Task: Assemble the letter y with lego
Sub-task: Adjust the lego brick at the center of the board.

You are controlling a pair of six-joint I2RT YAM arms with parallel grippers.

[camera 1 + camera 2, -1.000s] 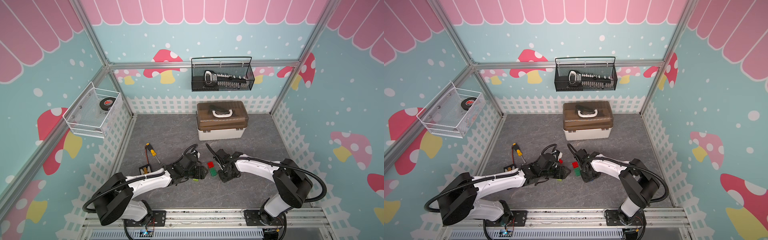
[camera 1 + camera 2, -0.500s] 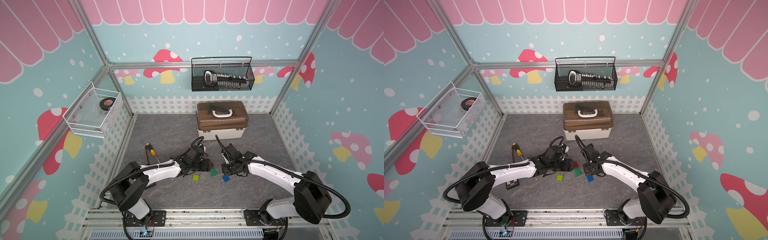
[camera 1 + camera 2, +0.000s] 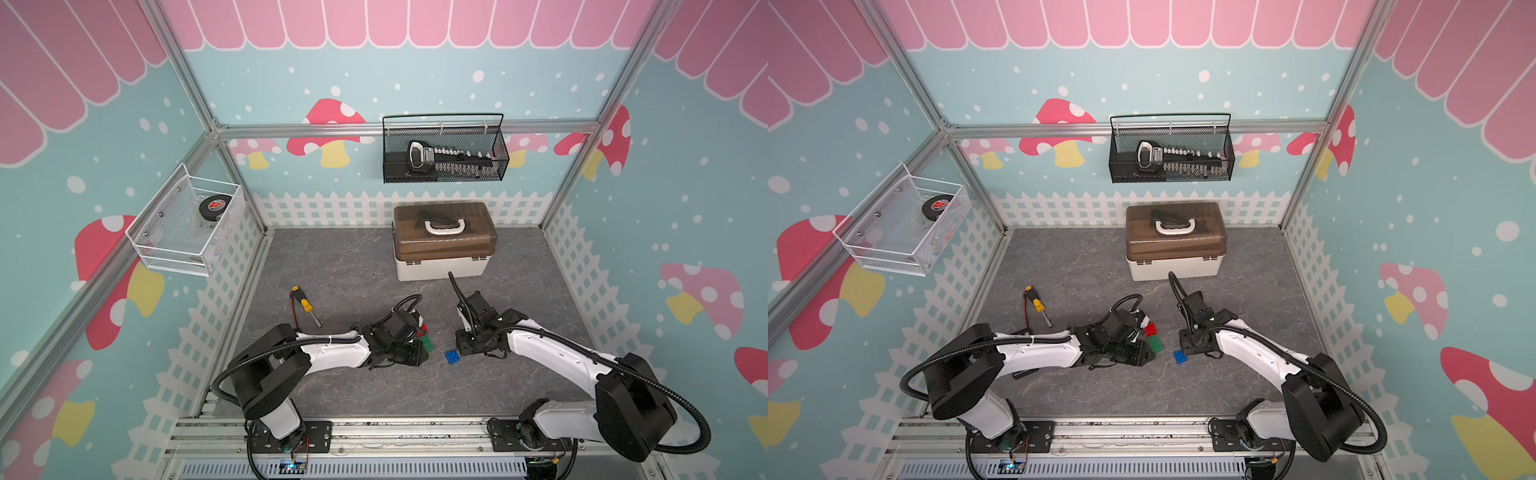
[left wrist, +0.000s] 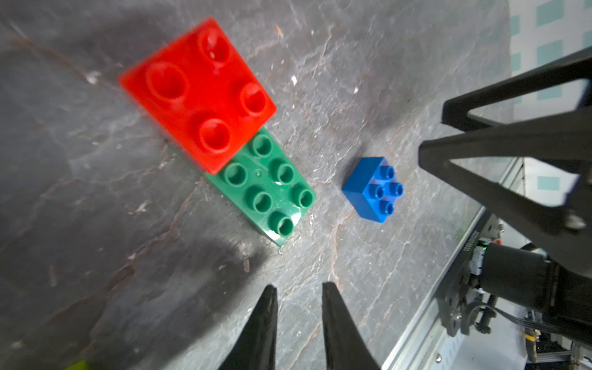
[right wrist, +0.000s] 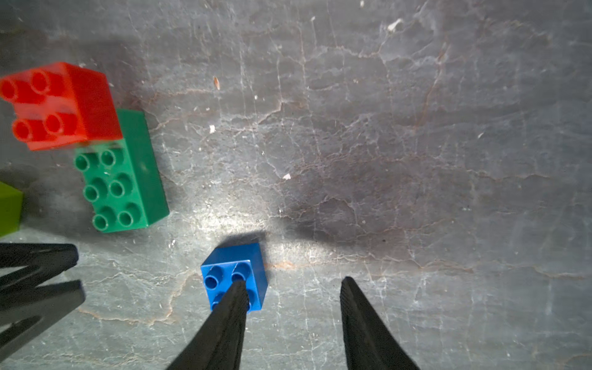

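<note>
1. Fingers (image 4: 262, 323) of the left gripper (image 4: 297, 288) stand almost together, with nothing between them. Fingers (image 5: 362, 320) of the right gripper (image 5: 293, 282) stand apart and clamp nothing.
2. Both arms reach low from the near edge over the grey stone-patterned table (image 3: 353, 270). The left arm stretches rightward and the right arm leftward, so the grippers face each other.
3. The longer dark green plastic brick (image 4: 269, 189) lies flat, studs up, just right of the left gripper. Its long axis runs roughly far to near.
4. The red square brick (image 4: 198, 96) sits over the far end of that brick, studs up. It is blurred in the left wrist view, so its seating cannot be told.
5. The blue square brick (image 5: 237, 266) stands apart, nearer and to the right, studs up. One right fingertip overlaps its top; contact cannot be told.
6. A lime green brick (image 5: 9, 208) is cut off by the frame edge; only a corner shows.
</note>
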